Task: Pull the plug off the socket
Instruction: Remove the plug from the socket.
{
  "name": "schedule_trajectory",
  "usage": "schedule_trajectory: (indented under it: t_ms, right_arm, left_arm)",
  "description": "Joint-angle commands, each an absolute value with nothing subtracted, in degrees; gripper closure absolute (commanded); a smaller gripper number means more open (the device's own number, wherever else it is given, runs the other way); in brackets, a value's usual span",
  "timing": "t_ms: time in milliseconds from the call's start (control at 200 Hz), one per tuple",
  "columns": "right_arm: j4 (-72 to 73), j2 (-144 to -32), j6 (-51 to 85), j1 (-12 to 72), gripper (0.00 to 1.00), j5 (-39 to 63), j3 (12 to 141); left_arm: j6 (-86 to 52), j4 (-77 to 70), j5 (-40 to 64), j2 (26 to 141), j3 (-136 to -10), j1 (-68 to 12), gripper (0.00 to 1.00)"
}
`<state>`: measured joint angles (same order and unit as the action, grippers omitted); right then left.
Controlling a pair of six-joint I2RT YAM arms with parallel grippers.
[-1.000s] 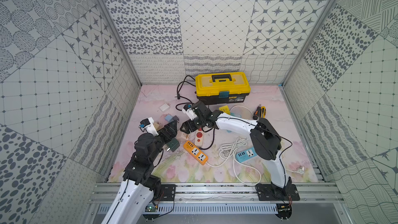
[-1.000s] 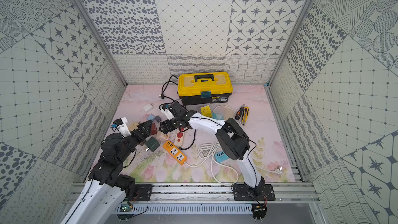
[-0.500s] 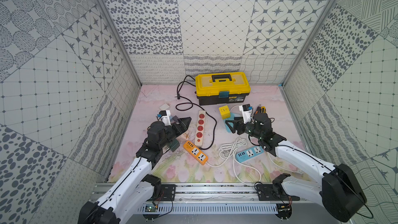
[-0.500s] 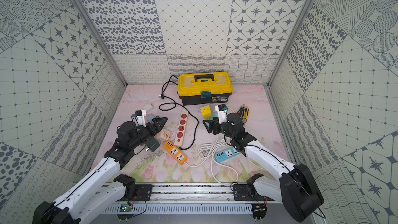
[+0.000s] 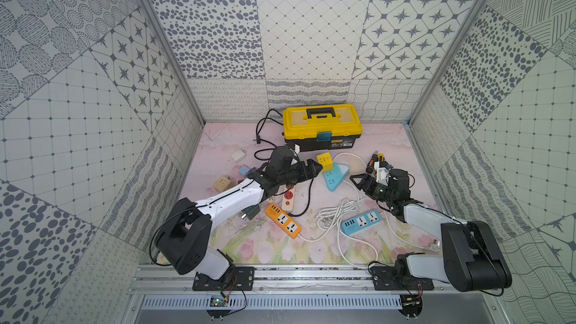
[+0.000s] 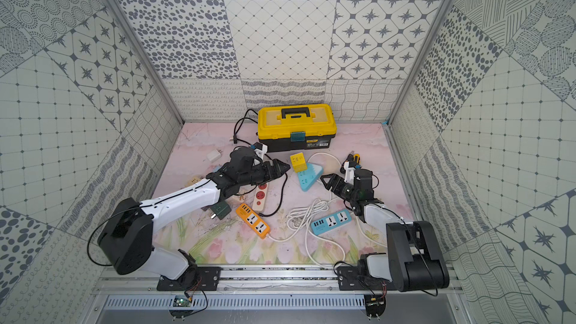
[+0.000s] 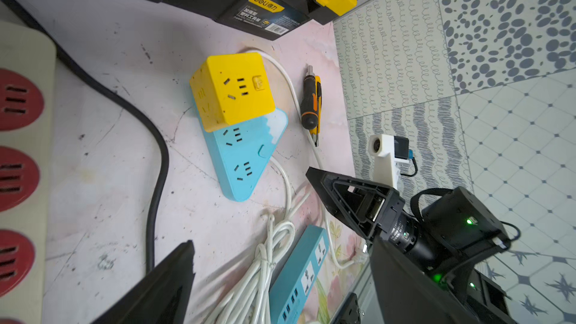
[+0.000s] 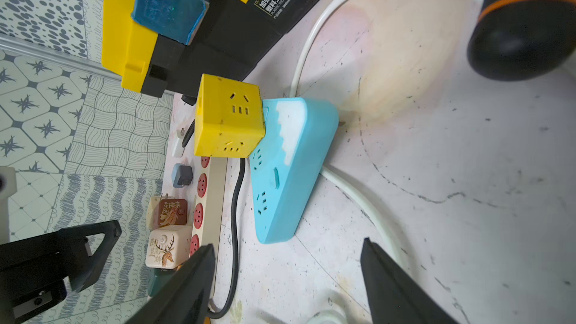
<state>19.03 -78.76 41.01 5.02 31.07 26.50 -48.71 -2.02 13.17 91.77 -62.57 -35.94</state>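
The left fingers (image 5: 311, 168) and right fingers (image 5: 355, 178) stand apart and empty on either side of the yellow cube plug (image 5: 324, 162). It sits in the blue triangular socket (image 5: 335, 179) toward the surface's back edge, so gripping and pulling seemingly remain.

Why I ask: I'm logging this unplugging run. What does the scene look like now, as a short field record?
plug: yellow cube, sitting on the socket's wide end, apparently plugged in
socket: blue triangle, lying flat
left gripper: open, empty, aimed toward the cube, not touching
right gripper: open, empty, near the triangle's narrow end, not touching
nearby: toolbox behind; screwdriver beside
status: plug not yet gripped
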Motion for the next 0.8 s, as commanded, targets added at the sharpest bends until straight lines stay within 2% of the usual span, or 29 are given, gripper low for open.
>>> schedule_trajectory:
  t_ms: [0,50,150,265,555,795]
  right_arm:
    - [24.7,-82.6,44.8,4.7,0.21,32.7,29.8]
    - [25.2,-84.4,45.4,4.7,0.22,33.3,30.6]
    - [25.3,-86.6,45.8,4.7,0.22,33.2,32.8]
    - [25.0,-87.9,45.4,4.7,0.22,32.9,33.9]
    - [24.4,-88.7,45.0,4.7,0.22,33.1,34.4]
    - [23.7,-88.9,44.6,4.7,0.22,32.9,34.6]
  left_arm:
    - [-44.2,17.5,4.0,103.5,-78.2,-38.5,0.07]
    - [-45.8,25.7,0.1,108.1,-85.4,-39.0,0.09]
    - [-47.3,43.0,-7.1,117.8,-101.1,-40.1,0.07]
    - [-46.4,53.2,-11.8,126.2,-115.7,-41.3,0.04]
    - [-45.3,63.1,-18.6,138.5,-137.0,-42.0,0.00]
    - [-44.6,64.1,-20.1,143.3,-141.5,-42.0,0.00]
